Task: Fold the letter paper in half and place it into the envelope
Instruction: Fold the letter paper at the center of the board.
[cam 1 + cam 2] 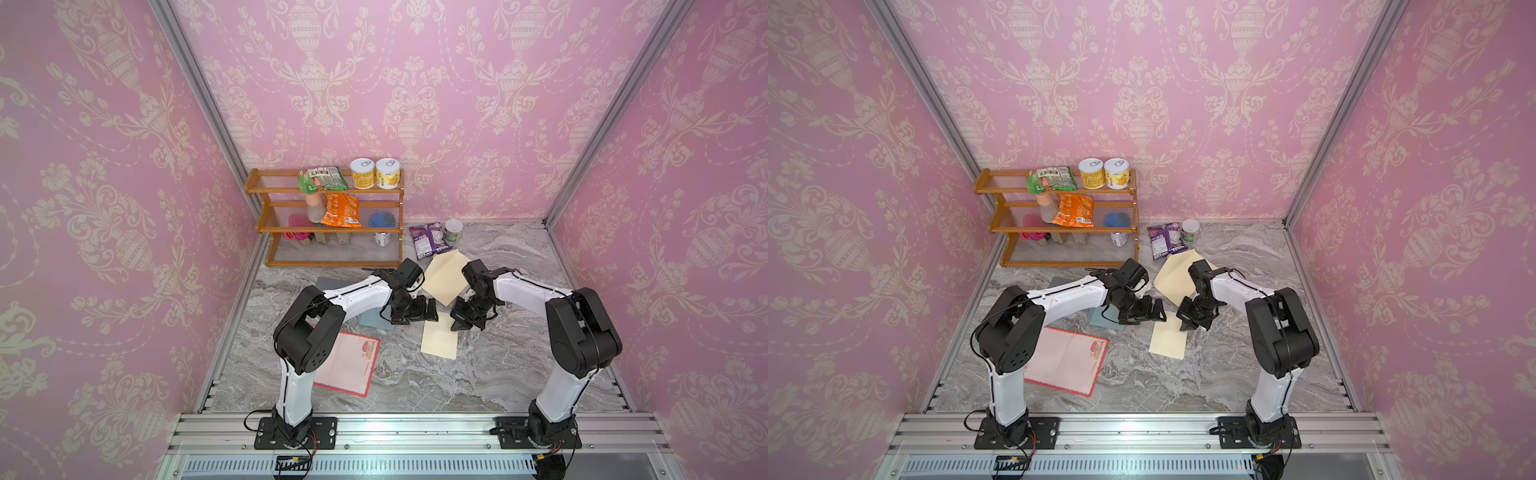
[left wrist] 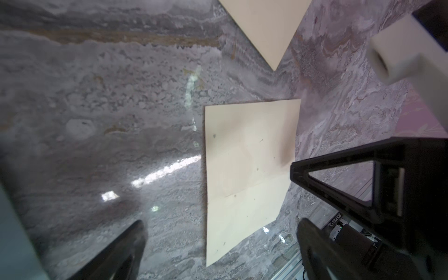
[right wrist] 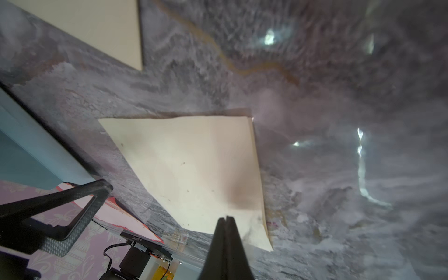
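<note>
Arms [image 1: 357,291] bolted to the near rail [image 1: 415,430] are bent over the folded letter paper [image 1: 438,343] on the desk [image 1: 498,374]. The right end effector [image 1: 456,327], jaws together, is held at its far edge, likely flattening the fold; the left end effector [image 1: 433,311] is spread empty; the envelope [image 1: 442,276] is laid just beyond.

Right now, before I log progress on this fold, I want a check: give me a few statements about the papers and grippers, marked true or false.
1. The left gripper is open. True.
2. The right gripper is wide open. False: it is shut, its tip over the cream paper.
3. The cream paper is inside the envelope. False: it lies on the table, apart from the envelope.
4. Two yellow cans stand on the shelf's top tier. True.
5. The red-bordered sheet lies beside the right arm. False: it lies by the left arm.
</note>
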`<act>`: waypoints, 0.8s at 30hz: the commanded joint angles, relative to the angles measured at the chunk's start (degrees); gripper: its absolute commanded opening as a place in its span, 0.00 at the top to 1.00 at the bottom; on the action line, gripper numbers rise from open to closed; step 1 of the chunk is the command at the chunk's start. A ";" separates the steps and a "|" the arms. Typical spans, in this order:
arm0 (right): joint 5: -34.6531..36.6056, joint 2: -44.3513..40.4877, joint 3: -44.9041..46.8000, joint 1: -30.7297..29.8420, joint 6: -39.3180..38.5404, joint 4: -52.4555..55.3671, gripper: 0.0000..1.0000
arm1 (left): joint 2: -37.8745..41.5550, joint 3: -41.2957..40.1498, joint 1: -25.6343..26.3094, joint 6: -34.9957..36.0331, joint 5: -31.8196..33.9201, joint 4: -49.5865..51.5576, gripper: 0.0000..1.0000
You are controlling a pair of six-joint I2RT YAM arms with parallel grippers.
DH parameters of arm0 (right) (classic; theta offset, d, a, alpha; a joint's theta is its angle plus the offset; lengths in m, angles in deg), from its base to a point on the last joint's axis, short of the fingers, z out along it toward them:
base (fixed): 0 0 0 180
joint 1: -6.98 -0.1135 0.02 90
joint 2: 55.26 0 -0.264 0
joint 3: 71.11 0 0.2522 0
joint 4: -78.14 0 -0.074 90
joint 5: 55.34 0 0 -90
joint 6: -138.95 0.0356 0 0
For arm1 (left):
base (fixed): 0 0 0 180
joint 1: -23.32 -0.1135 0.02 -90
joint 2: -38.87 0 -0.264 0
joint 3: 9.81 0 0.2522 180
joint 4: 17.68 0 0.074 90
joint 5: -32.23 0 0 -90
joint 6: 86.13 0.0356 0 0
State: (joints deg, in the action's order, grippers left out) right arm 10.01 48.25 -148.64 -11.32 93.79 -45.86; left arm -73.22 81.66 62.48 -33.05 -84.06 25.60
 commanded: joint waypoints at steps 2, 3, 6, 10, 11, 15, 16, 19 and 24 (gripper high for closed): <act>2.06 2.89 0.42 -0.15 -0.14 0.08 1.00 | -0.25 -0.57 0.04 0.56 -1.20 -1.17 0.01; 2.46 3.41 0.33 -0.15 -0.35 0.12 1.00 | -0.72 -0.47 -0.02 0.32 -1.42 -1.35 0.01; 2.57 4.73 0.05 -0.14 -0.52 -0.28 1.00 | -1.79 -0.26 -0.02 0.18 -1.82 -1.67 0.01; 2.54 6.58 -0.52 -0.15 -0.72 -0.66 1.00 | -3.00 0.14 0.02 0.07 -2.06 -1.72 0.00; 2.63 7.03 -0.58 -0.19 -0.73 -0.88 1.00 | -3.49 0.31 0.04 0.10 -2.11 -1.58 0.01; 1.47 8.37 -0.40 -0.15 0.23 -2.45 1.00 | -5.56 1.63 0.14 0.32 -2.22 0.12 0.01; 1.23 8.53 -0.32 -0.13 0.57 -2.91 1.00 | -5.84 1.99 0.20 0.34 -2.05 0.59 0.01; 0.23 8.78 0.49 -0.16 1.66 -4.77 1.00 | -6.59 2.51 0.41 0.16 -2.11 0.91 0.01; -1.47 9.22 1.92 -0.15 3.47 -7.78 1.00 | -7.75 3.05 0.69 0.05 -3.37 0.71 0.01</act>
State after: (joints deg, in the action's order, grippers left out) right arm 3.96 53.27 -149.73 -11.17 95.47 -49.62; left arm -77.79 84.83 62.54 -33.08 -86.88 24.07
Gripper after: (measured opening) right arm 0.032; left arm 0.992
